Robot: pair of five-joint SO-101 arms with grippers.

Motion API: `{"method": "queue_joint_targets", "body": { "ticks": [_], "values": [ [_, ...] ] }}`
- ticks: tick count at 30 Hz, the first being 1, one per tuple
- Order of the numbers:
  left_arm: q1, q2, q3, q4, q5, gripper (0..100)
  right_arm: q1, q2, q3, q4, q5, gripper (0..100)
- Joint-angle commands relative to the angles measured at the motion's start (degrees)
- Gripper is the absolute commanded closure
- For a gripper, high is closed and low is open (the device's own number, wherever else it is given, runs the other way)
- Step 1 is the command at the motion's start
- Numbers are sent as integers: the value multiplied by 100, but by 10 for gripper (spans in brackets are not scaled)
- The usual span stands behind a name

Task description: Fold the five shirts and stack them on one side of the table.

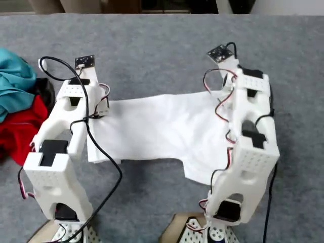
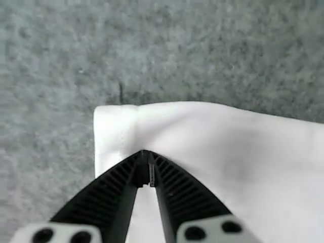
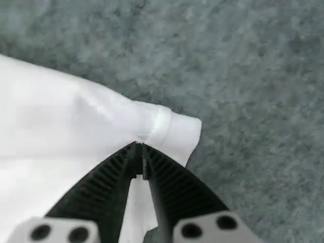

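Both left fingers, right fingers clamped, seemingly, on white shirt sleeve hems.

A table topped with grey, felt-like cloth, evenly lit. Beyond its far edge stand brown furniture, a dark gap and a pale surface.
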Motion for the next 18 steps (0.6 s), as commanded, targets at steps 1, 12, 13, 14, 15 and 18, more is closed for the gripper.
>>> {"method": "queue_joint_targets", "body": {
  "ticks": [1,12,13,14,15,18],
  "values": [
    [-316,22,-149,-62,0,981,303,374,-919,193,-105,993],
    [-229,22,-1705,1591,-9,981,365,-22,-1420,765,-62,994],
    [-211,22,-1943,1793,-26,981,365,-198,-1420,800,-62,994],
    [-185,22,-2163,1987,-26,981,374,-382,-1420,853,-62,994],
    [-176,22,-2382,2180,-35,981,374,-567,-1420,905,-62,994],
    [-70,22,-2989,2769,-97,981,374,-1156,-1411,1178,53,994]
  ]
}}
